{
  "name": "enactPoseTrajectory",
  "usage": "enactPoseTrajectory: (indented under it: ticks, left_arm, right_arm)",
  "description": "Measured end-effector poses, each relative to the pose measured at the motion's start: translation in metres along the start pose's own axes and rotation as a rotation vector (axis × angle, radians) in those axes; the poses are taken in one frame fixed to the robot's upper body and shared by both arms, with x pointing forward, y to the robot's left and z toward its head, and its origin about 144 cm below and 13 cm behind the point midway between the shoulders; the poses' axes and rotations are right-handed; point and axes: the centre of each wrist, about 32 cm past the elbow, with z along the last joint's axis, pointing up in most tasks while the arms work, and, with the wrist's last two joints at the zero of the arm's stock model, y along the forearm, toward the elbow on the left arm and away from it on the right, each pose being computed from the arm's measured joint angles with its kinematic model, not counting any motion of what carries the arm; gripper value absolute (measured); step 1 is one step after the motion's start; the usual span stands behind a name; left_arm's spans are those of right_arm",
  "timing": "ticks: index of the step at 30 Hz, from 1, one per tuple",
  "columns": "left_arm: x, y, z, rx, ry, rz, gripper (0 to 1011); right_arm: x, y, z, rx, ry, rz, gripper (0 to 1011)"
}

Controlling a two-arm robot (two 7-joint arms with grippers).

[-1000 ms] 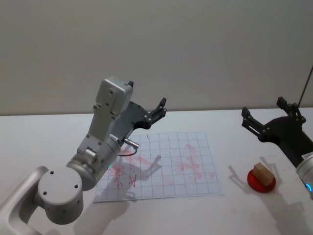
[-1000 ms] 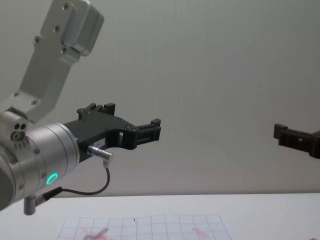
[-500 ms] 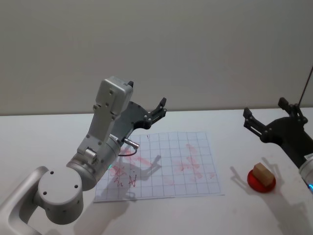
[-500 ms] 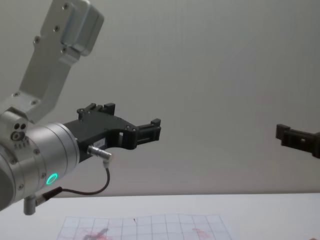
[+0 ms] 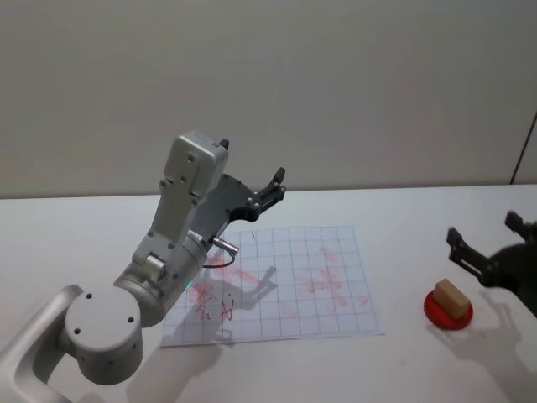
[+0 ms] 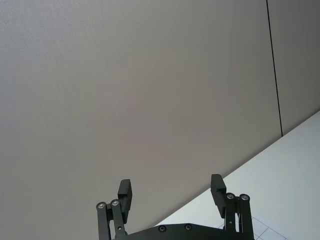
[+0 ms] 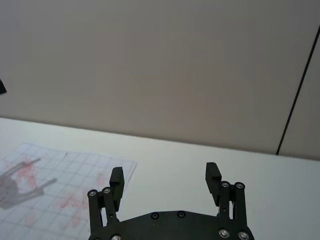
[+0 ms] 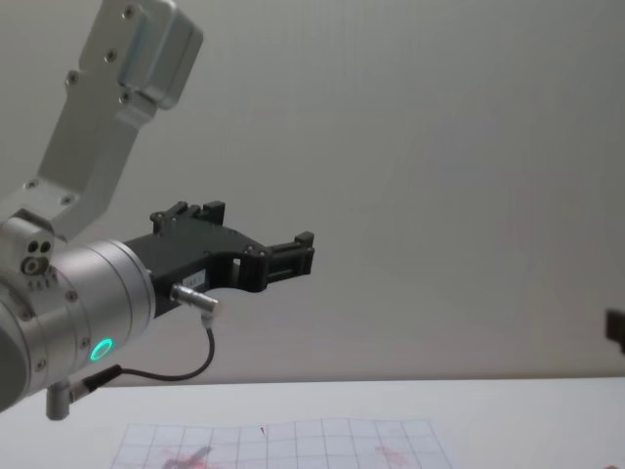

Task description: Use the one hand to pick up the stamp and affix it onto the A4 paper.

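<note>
On the right side of the white worktop (image 5: 75,231), the stamp (image 5: 450,295) sits upright on a round red pad (image 5: 440,316), well apart from the gridded paper (image 5: 289,281) with its pink-red smudges at the centre. The right gripper (image 5: 482,230) hovers just behind and above the stamp, jaws spread wide and holding nothing; its wrist view shows the same wide gap (image 7: 165,174). The left gripper (image 5: 270,186) is parked high over the paper's near-left part, also open and empty. The stamp looks like a small wooden block: probably light, stiff and hard to damage, with a dry grain that should not slip. Its two opposite side faces, above the pad, seem the best hold, though wet ink may make it cling a little. The worktop is smooth and bare, so the thin sheet could slide under pressure. A plain pale wall (image 5: 336,84) closes the room behind.
</note>
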Motion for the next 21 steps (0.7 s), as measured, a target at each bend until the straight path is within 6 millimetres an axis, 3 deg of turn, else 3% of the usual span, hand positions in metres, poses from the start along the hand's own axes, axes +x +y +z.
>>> enactPoseTrajectory:
  ticks: [9,21]
  left_arm:
    - [0.000,0.000,0.000,0.000,0.000,0.000,1001]
    - [0.000,0.000,0.000,0.000,0.000,0.000,1001]
  right_arm:
    - [0.007,-0.022,-0.013,-0.125,0.003,-0.010,1001]
    - [0.012,-0.024,-0.026,-0.253,-0.042,-0.002,1001]
